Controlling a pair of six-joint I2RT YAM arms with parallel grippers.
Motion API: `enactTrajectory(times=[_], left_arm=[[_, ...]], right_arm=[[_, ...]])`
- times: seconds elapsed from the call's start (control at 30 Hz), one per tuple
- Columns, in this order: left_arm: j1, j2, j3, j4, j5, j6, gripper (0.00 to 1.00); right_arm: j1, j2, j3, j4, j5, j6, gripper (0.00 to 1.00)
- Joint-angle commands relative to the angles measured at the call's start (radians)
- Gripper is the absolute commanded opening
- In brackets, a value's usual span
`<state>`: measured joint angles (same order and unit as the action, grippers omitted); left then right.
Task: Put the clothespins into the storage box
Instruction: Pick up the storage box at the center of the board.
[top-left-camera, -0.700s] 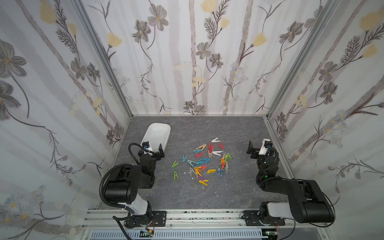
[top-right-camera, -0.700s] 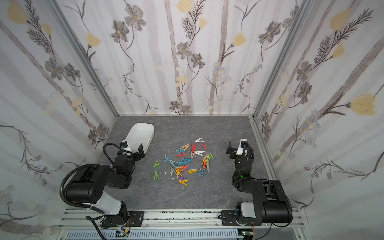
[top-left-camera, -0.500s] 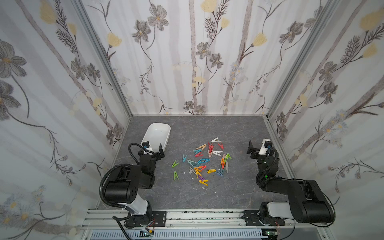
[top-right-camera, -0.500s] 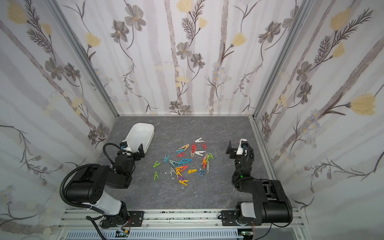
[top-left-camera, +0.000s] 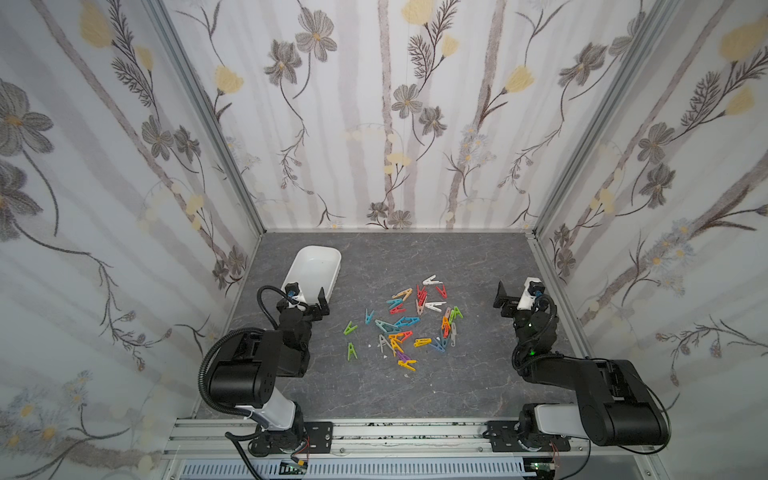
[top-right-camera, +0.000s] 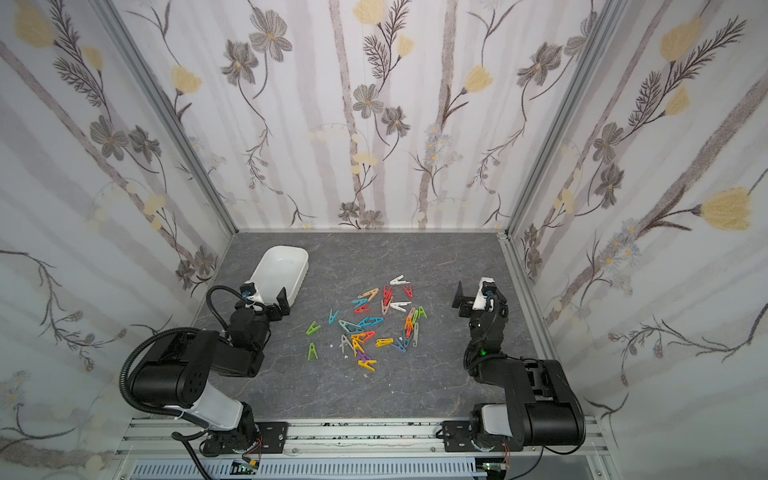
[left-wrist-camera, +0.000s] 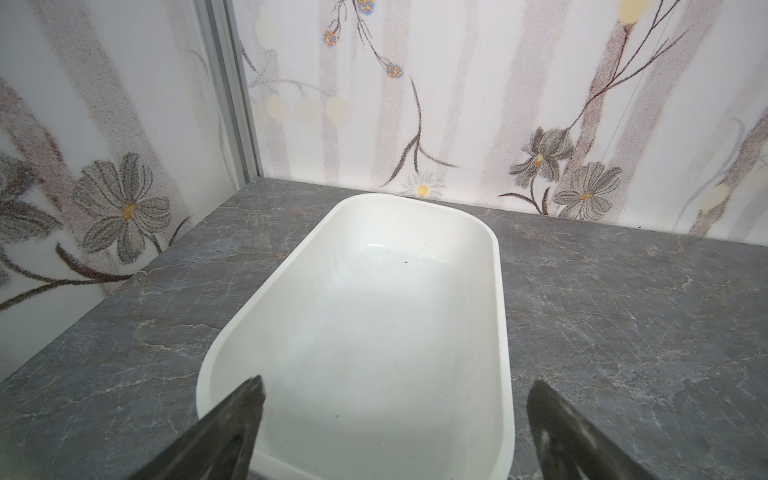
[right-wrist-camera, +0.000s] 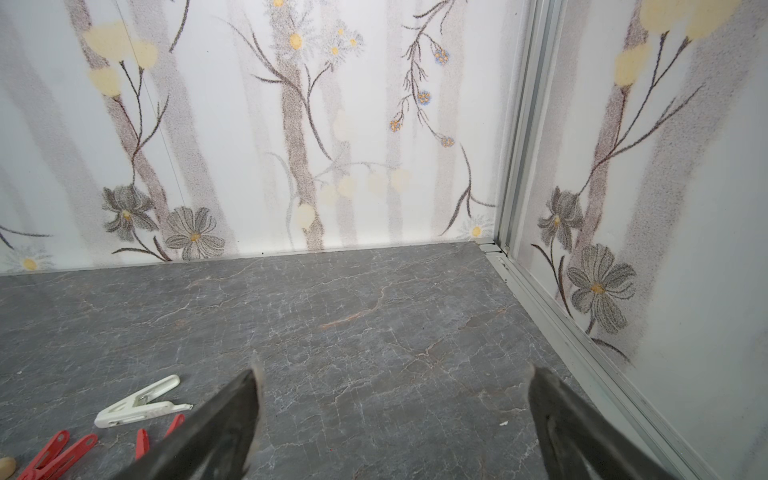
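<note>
walls (top-left-camera: 374, 124): floral paper on three sides. table (top-left-camera: 415, 257): grey marble-look top. rail (top-left-camera: 395, 432) runs along the near edge and carries both bases.

left arm (top-left-camera: 249, 374) is folded low at near-left, right arm (top-left-camera: 602, 390) folded low at near-right. Both wrists point toward the back wall.

storage box (top-left-camera: 313, 270) (top-right-camera: 280, 270): white tub with rounded corners, in the far-left part of the table, close to the left wall. It stands open side up, long axis running roughly away from the robot. In the left wrist view its inside (left-wrist-camera: 374, 311) is plain white with a few dark specks.

left gripper (top-left-camera: 307, 297) sits at the box's near end, jaws spread wide. In the left wrist view the gripper (left-wrist-camera: 397, 390) straddles that end. One finger (left-wrist-camera: 232, 428) overlaps the box's near corner, the other sits just outside the opposite long wall. Can't tell if either touches the box.

right gripper (top-left-camera: 515, 297) (right-wrist-camera: 395, 374): jaws spread wide too, over bare table, to the right of the pins and apart from them.

clothespins (top-left-camera: 405, 321) (top-right-camera: 370, 321): loose scatter mid-table between the two grippers, lying flat. They are to the right of the box and well apart from it. Some overlap in the middle of the scatter. Colours: red, blue, teal, orange, yellow, green, purple, white, beige. Two green pins (top-left-camera: 351, 352) lie a little apart on the box side. In the right wrist view a white pin (right-wrist-camera: 137, 403) and red pins (right-wrist-camera: 62, 449) lie near one finger.
</note>
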<state>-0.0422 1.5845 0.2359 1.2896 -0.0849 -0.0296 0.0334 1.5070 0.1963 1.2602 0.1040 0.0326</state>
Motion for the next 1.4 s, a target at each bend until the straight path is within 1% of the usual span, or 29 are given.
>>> enactTrajectory(times=[0.0, 0.57, 0.67, 1.03, 1.1, 1.13, 1.2, 1.3, 1.37], left_arm=[[0.001, 0.002, 0.001, 0.055, 0.001, 0.005, 1.00], [0.001, 0.002, 0.003, 0.054, 0.000, 0.004, 1.00], [0.002, 0.003, 0.006, 0.045, -0.026, -0.007, 1.00], [0.002, 0.002, 0.008, 0.045, -0.028, -0.009, 1.00], [0.001, 0.002, 0.003, 0.054, -0.036, -0.007, 1.00], [-0.003, -0.009, 0.007, 0.039, -0.049, -0.008, 1.00], [-0.020, -0.057, 0.014, -0.010, -0.113, -0.004, 1.00], [-0.060, -0.173, 0.039, -0.143, -0.211, 0.007, 1.00], [-0.083, -0.249, 0.066, -0.260, -0.262, -0.012, 1.00]], right_arm=[[0.000, 0.004, 0.009, 0.046, -0.001, -0.011, 1.00], [0.001, 0.004, 0.008, 0.046, -0.001, -0.010, 1.00], [0.001, 0.004, 0.008, 0.046, -0.001, -0.010, 1.00], [-0.002, 0.004, 0.009, 0.044, -0.006, -0.008, 1.00], [-0.001, 0.001, 0.004, 0.053, -0.001, -0.008, 1.00], [0.008, -0.012, 0.005, 0.044, 0.024, -0.007, 1.00], [0.025, -0.069, 0.017, -0.021, 0.071, -0.015, 1.00], [0.049, -0.171, 0.074, -0.209, 0.131, -0.023, 1.00], [0.083, -0.226, 0.125, -0.345, 0.261, 0.023, 1.00]])
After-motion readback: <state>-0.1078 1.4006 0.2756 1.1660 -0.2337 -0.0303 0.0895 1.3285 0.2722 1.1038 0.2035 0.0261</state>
